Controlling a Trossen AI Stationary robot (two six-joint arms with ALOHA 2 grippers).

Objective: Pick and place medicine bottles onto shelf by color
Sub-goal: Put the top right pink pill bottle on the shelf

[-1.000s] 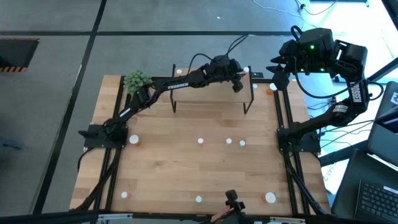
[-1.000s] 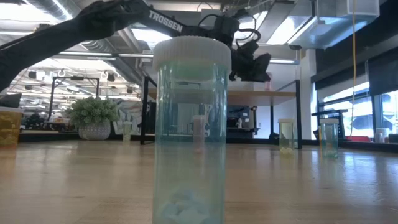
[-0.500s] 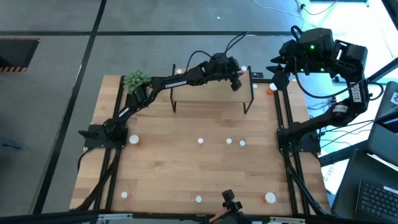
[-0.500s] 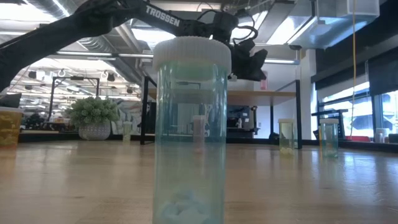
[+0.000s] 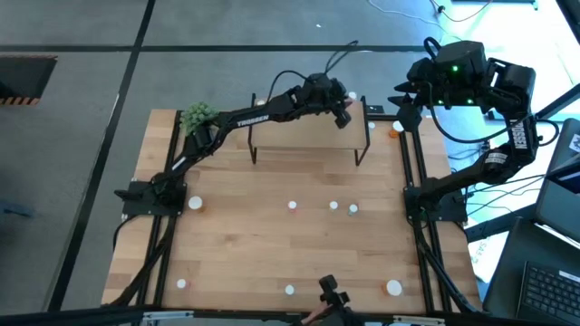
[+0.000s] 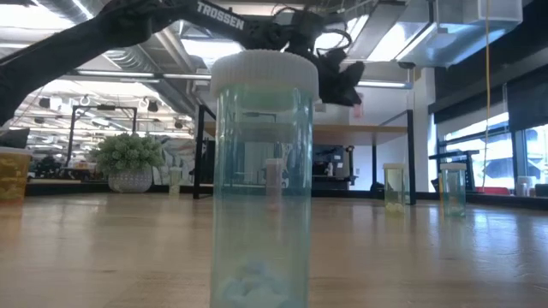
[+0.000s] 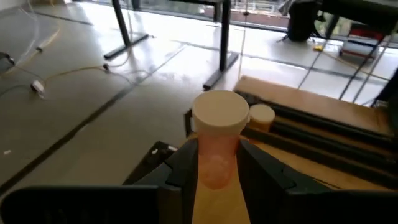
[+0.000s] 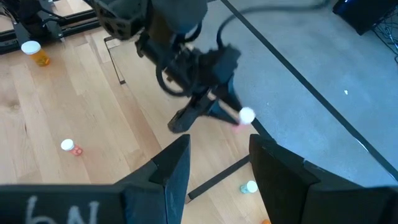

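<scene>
My left gripper (image 5: 344, 103) hangs over the far right part of the shelf (image 5: 304, 136), shut on a pink-red bottle (image 7: 216, 155) with a white cap (image 8: 247, 115). In the low view the left gripper (image 6: 342, 81) is above the shelf board (image 6: 377, 129). My right gripper (image 8: 217, 168) is open and raised off the table's far right corner (image 5: 405, 98). Several tiny bottles stand on their bases on the table, among them ones at mid-table (image 5: 293, 206) (image 5: 333, 206) (image 5: 352, 209). A teal bottle (image 6: 261, 171) stands close to the low camera. My left gripper pinches the pink-red bottle's body (image 7: 214, 165) between its two fingers (image 7: 183, 165), below the white cap (image 7: 219, 112). The bottle is about upright across the fingers, its cap end above them. It is lifted clear above the shelf.
A green spiky plant ball (image 5: 200, 117) sits at the far left corner. An orange bottle (image 5: 395, 129) stands at the far right edge, near the shelf. More bottles stand along the near edge (image 5: 181, 283) (image 5: 289, 290) (image 5: 393, 287) and by the left arm's base (image 5: 195, 203).
My left gripper, still shut on the pink-red bottle, has moved toward the table's far edge and a little up over the shelf.
</scene>
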